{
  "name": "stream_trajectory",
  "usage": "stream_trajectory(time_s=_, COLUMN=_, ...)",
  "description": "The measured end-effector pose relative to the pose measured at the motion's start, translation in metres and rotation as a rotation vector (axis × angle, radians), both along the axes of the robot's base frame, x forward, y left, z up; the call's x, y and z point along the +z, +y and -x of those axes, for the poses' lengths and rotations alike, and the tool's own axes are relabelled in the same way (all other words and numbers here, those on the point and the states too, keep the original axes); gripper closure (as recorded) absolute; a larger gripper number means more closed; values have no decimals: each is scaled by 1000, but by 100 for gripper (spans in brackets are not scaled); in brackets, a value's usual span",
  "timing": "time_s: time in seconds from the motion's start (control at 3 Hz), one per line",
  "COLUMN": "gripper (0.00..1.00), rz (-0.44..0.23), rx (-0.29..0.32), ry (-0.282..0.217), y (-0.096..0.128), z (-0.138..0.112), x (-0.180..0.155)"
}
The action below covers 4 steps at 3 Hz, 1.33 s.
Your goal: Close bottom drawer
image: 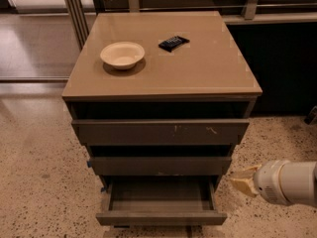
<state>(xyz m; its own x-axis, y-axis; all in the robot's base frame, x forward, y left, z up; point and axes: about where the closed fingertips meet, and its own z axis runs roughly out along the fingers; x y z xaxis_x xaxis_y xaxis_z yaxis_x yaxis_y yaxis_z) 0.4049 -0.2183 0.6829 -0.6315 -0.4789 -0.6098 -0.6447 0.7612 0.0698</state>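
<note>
The bottom drawer (161, 217) of the grey-brown cabinet stands pulled out. Its shallow tray body (159, 194) is open to view and looks empty. Its plain handle-less front is the lowest and narrowest-looking of the three. My gripper (242, 183) is at the right of the cabinet, at about the height of the bottom drawer. Its pale tip points left toward the drawer's right side and stands apart from it. The white arm segment (290, 182) behind it runs off the right edge.
The top drawer front (161, 131) with pale scratch marks and the middle drawer front (159, 165) sit above. A cream bowl (122, 54) and a small dark packet (173, 42) lie on the cabinet top. Speckled floor lies all around; a dark counter base stands behind right.
</note>
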Motion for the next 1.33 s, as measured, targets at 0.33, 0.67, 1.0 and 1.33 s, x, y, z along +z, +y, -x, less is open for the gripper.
stream_trajectory(time_s=0.33, gripper=100, rz=-162, rx=-82, ry=-47, y=21, z=7, x=-53)
stream_trajectory(time_s=0.67, gripper=100, rz=-262, rx=-190, ry=-61, y=24, z=-3, x=-113)
stream_trajectory(time_s=1.0, gripper=100, rz=-296, rx=-218, ry=-37, y=27, z=-3, x=-138)
stream_trajectory(time_s=1.33, gripper=100, rz=-297, rx=-216, ry=-36, y=27, z=-2, x=-138)
